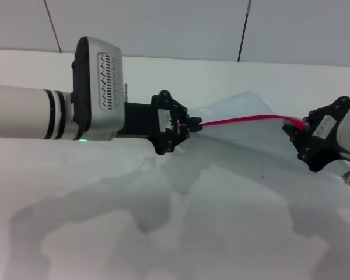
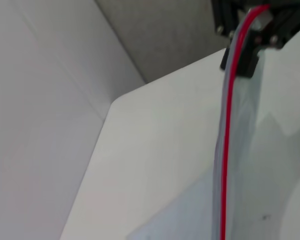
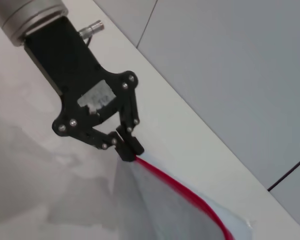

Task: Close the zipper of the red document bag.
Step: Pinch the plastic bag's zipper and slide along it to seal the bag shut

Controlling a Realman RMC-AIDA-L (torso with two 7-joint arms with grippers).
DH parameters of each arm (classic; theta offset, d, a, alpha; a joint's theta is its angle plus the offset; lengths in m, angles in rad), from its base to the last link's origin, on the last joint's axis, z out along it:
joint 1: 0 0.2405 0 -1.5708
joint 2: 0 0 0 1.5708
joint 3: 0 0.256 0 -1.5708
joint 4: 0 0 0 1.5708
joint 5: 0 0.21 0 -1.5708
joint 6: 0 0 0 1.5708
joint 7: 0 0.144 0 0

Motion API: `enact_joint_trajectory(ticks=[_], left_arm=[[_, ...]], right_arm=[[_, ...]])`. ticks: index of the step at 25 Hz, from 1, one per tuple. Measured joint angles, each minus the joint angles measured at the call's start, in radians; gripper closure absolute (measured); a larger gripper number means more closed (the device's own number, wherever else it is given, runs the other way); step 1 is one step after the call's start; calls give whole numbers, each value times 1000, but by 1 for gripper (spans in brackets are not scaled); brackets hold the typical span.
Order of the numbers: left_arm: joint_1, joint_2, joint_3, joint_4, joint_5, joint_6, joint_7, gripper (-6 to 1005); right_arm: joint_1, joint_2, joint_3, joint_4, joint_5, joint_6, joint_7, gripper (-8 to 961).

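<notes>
The red document bag [image 1: 245,125] is a translucent pale pouch held up off the white table between my two grippers. Its zipper [image 1: 245,120] is a thin red strip stretched along the top edge. My left gripper [image 1: 193,123] is shut on the left end of the strip, and the right wrist view shows that pinch [image 3: 131,150] on the zipper [image 3: 190,197]. My right gripper [image 1: 297,129] is shut on the right end. In the left wrist view the zipper [image 2: 226,150] runs up into the right gripper [image 2: 247,30]. I cannot make out the slider.
The white table [image 1: 175,233] spreads out under the bag, with arm shadows on it. A grey panelled wall [image 1: 163,23] stands behind its far edge. The left wrist view shows a table corner [image 2: 115,102] beside the wall.
</notes>
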Motion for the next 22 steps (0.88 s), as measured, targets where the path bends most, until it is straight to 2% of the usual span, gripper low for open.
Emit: enact_joint_trajectory(ticks=[6,22], left_arm=[[-1,4,-43,-42,1,3,28,945],[16,13,-70,-84,0,43,37,951]], right_arm=[[-5,0,6,0,3,10,-2,865],[-11,0,31,1,3,10,-5,860]])
